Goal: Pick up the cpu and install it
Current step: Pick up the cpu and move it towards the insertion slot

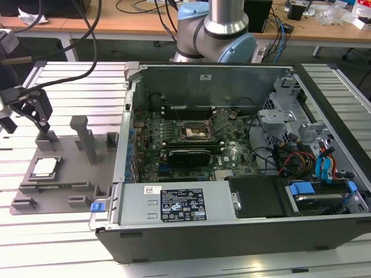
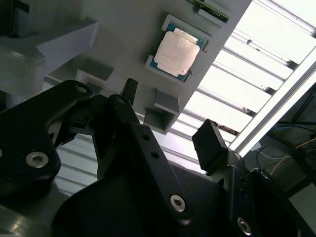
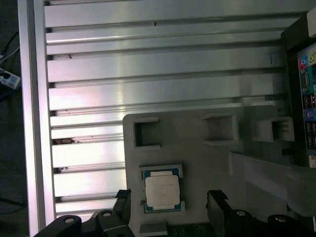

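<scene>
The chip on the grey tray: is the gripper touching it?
Apart. In the exterior view, the gripper hangs above the tray, with bare tray showing between it and the chip.

Tray (image 1: 69, 159) first: grey plastic, matt, faintly grainy. Sitting in it, the cpu (image 3: 162, 191) shows a smooth, satin, silvery metal lid over a darker rim. Under the tray, the table (image 1: 98, 95) is ribbed aluminium, brushed, throwing bright glare in both wrist views. Over the tray, the gripper (image 2: 169, 106) is matt black, dotted with shiny steel screws (image 2: 177, 200). Beside the tray, the case (image 1: 203, 81) is bare dull-grey sheet metal inside and matt black on its outer wall. Beyond the tray, the desk (image 1: 116, 23) looks like pale wood, smooth.
</scene>
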### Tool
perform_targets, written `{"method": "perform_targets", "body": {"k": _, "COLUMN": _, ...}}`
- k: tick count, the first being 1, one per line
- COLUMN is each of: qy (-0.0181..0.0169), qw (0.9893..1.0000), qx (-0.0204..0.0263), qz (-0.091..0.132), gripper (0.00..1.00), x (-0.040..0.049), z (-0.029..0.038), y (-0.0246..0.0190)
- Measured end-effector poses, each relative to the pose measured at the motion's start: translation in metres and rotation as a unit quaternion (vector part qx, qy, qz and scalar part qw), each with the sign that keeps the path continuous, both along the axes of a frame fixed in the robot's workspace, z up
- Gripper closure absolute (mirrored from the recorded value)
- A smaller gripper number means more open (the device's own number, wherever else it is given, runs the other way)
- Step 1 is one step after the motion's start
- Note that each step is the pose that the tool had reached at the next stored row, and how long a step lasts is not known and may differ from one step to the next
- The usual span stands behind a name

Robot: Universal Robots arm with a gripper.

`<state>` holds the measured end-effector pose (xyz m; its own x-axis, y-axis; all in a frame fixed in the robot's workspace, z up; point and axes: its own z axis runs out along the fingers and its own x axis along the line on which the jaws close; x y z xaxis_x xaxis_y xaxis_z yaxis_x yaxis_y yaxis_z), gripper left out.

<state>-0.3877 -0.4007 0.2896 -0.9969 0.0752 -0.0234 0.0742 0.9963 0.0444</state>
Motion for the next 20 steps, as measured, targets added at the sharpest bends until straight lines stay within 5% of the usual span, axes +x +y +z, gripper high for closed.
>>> {"method": "perform_targets", "body": {"k": 20, "qy": 0.0000, "qw": 1.0000, "qx": 0.0000, "qz": 0.000, "gripper": 0.28, "x": 0.0000, "z": -0.0170, "y": 0.0000}}
